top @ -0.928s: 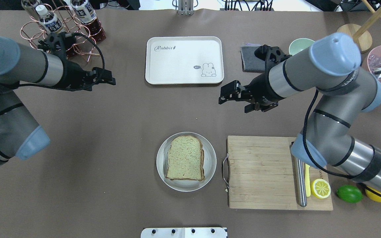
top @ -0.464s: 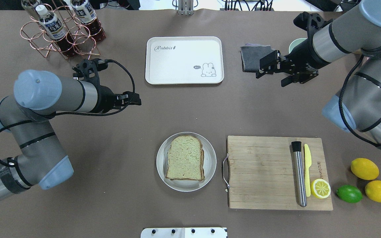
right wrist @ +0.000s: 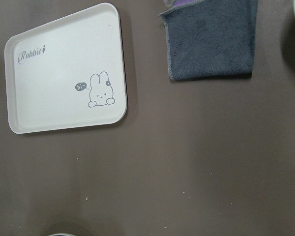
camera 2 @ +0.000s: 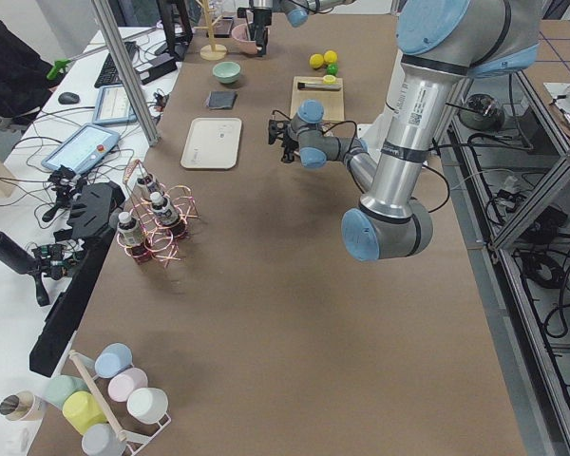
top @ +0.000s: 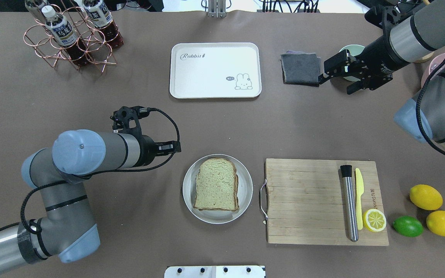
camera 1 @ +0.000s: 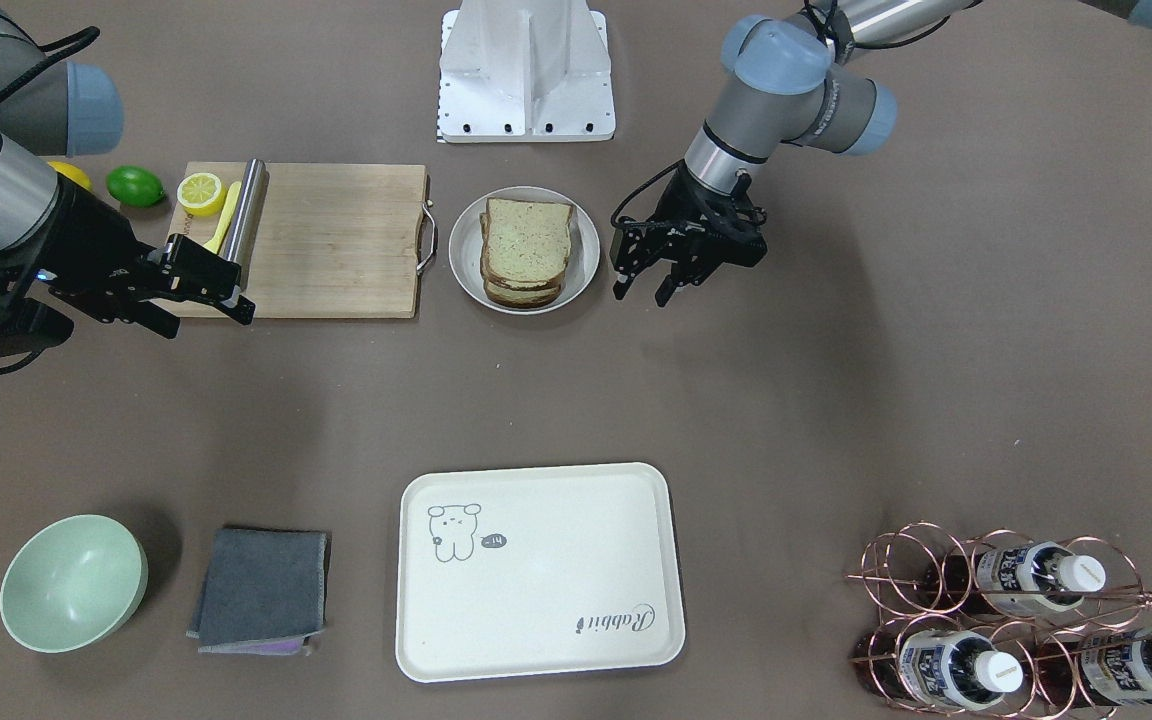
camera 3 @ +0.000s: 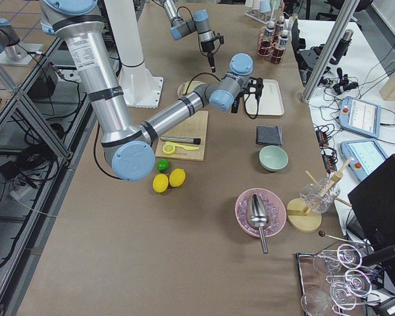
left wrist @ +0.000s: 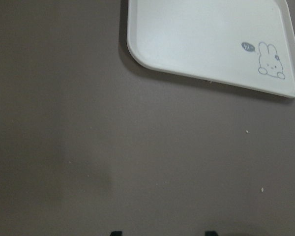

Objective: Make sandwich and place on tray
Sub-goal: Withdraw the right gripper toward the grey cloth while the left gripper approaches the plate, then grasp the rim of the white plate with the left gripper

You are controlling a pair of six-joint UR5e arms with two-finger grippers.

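The sandwich [top: 216, 183], stacked toast slices with dark crusts, lies on a round grey plate [top: 247, 190] at the table's near middle; it also shows in the front view [camera 1: 526, 240]. Its egg is hidden. The cream tray [top: 207, 73] lies bare at the far middle and shows in the front view [camera 1: 556, 570], the left wrist view [left wrist: 196, 34] and the right wrist view [right wrist: 54, 83]. My left gripper [top: 177, 147] is open and empty, just left of the plate [camera 1: 641, 292]. My right gripper [top: 337, 85] is open and empty, above the table by the grey cloth [top: 300, 68].
A wooden cutting board [top: 303, 200] right of the plate carries a steel muddler [top: 349, 204], a yellow knife and a lemon half [top: 374, 220]. A lime and two lemons lie right of it. A green bowl [camera 1: 71, 580] stands beside the cloth. A copper bottle rack [top: 72, 34] stands far left.
My left arm has swung from the far left down to just left of the plate. My right arm has pulled away from the middle to the far right by the cloth.
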